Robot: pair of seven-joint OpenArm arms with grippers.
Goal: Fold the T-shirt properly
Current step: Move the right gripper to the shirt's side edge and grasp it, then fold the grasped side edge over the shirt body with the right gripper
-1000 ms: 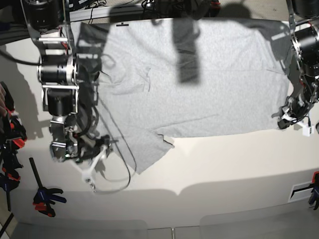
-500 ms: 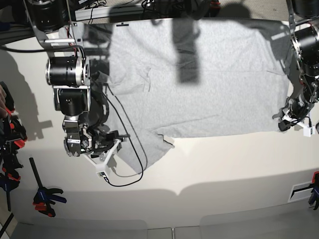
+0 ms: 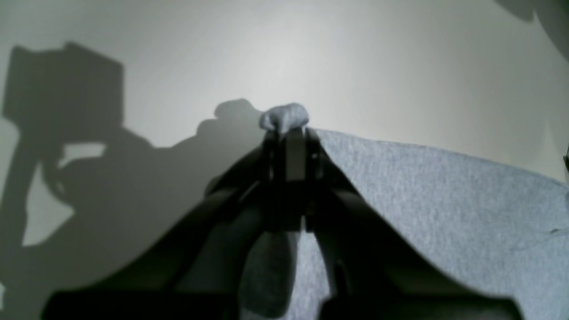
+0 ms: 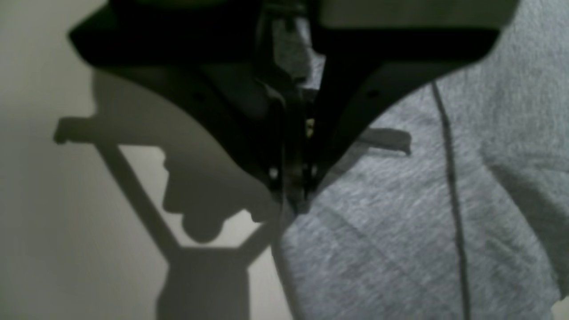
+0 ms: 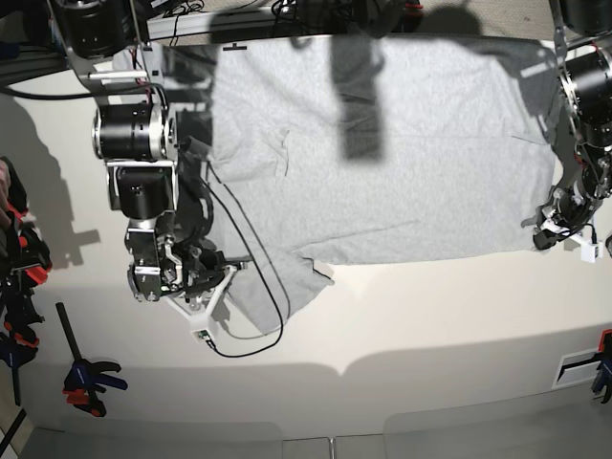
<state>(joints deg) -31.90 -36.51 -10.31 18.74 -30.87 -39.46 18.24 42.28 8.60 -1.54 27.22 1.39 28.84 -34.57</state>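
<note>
T-shirt [image 5: 382, 153] lies spread on the worktop [image 5: 430, 325]; left gripper [image 3: 288, 133] jaws pinch its corner, right gripper [image 4: 291, 195] jaws pressed together on its sleeve edge.

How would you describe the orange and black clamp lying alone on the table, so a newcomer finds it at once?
Start from the grey T-shirt spread across the white table. Go to the table's near-left corner in the base view: the clamp lies there alone, below the others bunched at the left edge.

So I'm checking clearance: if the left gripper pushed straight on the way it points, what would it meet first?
Only bare table past the T-shirt corner the left gripper pinches, though depth is unclear.
</note>
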